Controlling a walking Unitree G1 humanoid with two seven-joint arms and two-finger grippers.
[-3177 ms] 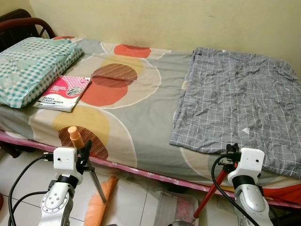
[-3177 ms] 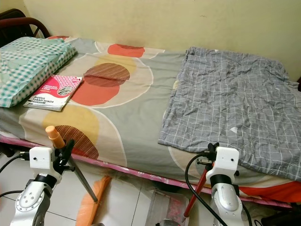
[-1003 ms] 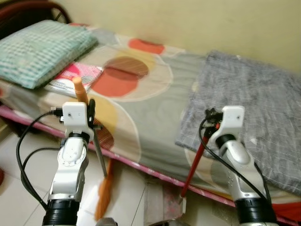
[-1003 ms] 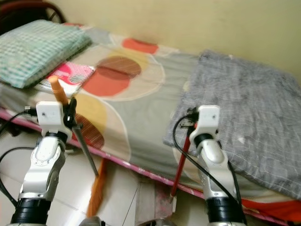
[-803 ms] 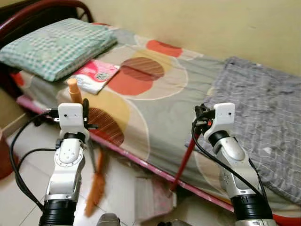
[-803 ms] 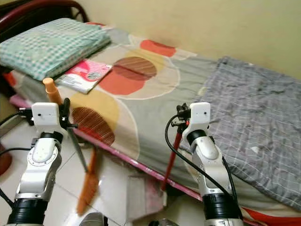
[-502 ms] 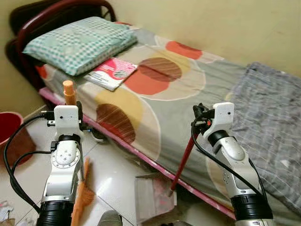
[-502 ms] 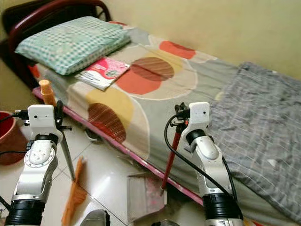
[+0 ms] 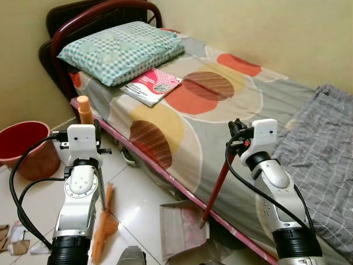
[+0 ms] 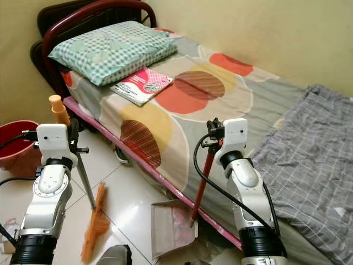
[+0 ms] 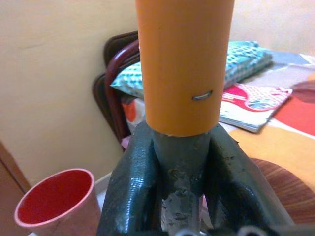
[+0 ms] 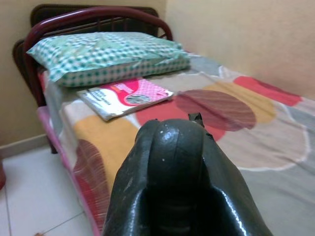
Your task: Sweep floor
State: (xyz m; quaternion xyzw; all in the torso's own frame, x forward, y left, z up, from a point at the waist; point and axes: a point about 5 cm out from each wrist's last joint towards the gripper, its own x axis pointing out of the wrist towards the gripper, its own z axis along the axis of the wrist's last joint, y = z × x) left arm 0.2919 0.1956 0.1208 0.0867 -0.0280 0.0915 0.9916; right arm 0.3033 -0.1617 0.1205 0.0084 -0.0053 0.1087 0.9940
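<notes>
Left eye view: two grippers stand beside a bed, each holding a cleaning tool.

The left gripper [image 9: 95,144] has its jaws closed on the broom [image 9: 102,223], whose orange bristles touch the floor [image 9: 135,190] at near left. The right gripper [image 9: 236,142] has its jaws closed on the red handle of the dustpan [image 9: 182,229], which rests on the floor near the bed [image 9: 231,94]. A red bucket [image 9: 25,146] stands far left.

Head stereo pair looking down over bed [image 9: 220,105], wrist views close behind each tool, facing headboard [image 12: 93,12]

Checked pillow [image 9: 118,49] and pink book [image 9: 151,86] on bed [image 9: 220,105]; red bucket [image 9: 25,146] beside.
</notes>
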